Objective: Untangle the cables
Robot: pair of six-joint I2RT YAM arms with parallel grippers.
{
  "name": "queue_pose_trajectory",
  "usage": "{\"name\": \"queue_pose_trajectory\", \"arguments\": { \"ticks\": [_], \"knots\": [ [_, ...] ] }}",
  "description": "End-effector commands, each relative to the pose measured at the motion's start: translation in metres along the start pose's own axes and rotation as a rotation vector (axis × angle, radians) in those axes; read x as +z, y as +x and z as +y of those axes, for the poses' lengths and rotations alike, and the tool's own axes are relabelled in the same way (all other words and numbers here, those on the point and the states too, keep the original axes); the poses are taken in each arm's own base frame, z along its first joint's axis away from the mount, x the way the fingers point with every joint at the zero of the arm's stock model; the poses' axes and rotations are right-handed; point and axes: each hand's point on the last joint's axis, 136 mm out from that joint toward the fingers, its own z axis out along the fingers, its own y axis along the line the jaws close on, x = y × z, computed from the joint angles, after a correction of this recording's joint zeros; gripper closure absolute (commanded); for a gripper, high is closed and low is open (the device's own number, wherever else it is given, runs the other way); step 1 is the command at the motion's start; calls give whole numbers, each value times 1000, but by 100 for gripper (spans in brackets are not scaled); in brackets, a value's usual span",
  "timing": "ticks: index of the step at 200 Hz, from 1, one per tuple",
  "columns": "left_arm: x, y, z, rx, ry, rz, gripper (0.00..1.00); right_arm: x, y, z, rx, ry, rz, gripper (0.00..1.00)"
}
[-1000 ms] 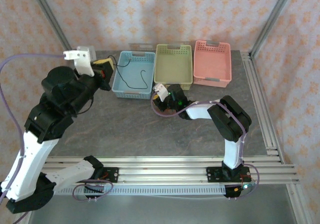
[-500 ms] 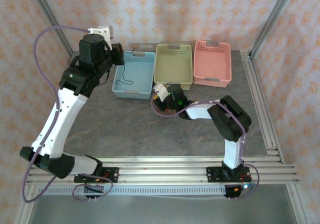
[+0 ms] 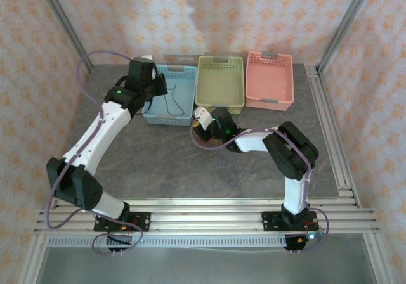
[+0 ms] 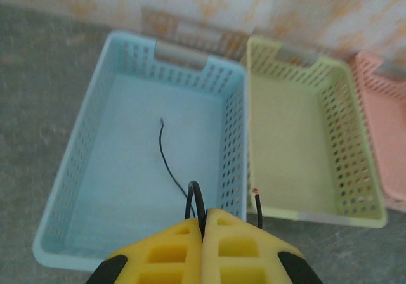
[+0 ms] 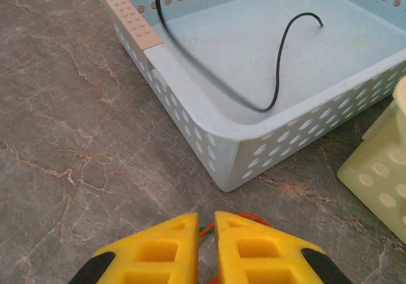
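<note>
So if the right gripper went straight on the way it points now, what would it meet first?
Probably the near corner of the blue basket, across bare table from the right gripper. The black cable lies beyond that wall. A downward tilt could reach the table first.

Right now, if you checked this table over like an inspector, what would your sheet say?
Surface: grey stone-look table, three baskets along its far edge.
Job's things: black cable runs from the left fingertips into the blue basket; orange-red cable pokes out at the right fingertips.
Clutter: nothing seen.
Grippers: left gripper shut on the black cable, above the blue basket; right gripper part open around the orange-red cable, low by that basket's near corner.
Cables: purple hoses loop along the arms.
Surroundings: green basket and pink basket, both empty; patterned walls; metal rails.
</note>
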Motion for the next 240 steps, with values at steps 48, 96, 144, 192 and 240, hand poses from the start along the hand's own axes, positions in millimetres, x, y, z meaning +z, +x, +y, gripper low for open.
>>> {"name": "queue_pose_trajectory", "arguments": {
  "ticks": [48, 96, 144, 192, 240],
  "knots": [
    [73, 24, 6, -53, -34, 124, 100, 4, -1, 4, -38, 5, 15, 84],
    [111, 40, 15, -1, -112, 223, 100, 5, 1, 8, -54, -2, 23, 82],
    [134, 65, 28, 4, -116, 240, 100, 6, 1, 8, -56, -3, 29, 82],
    [150, 87, 28, -3, -81, 263, 81, 6, 1, 8, -56, -2, 31, 82],
    [137, 71, 30, 17, -59, 144, 47, 8, 2, 7, -54, 1, 51, 81]
  ]
}}
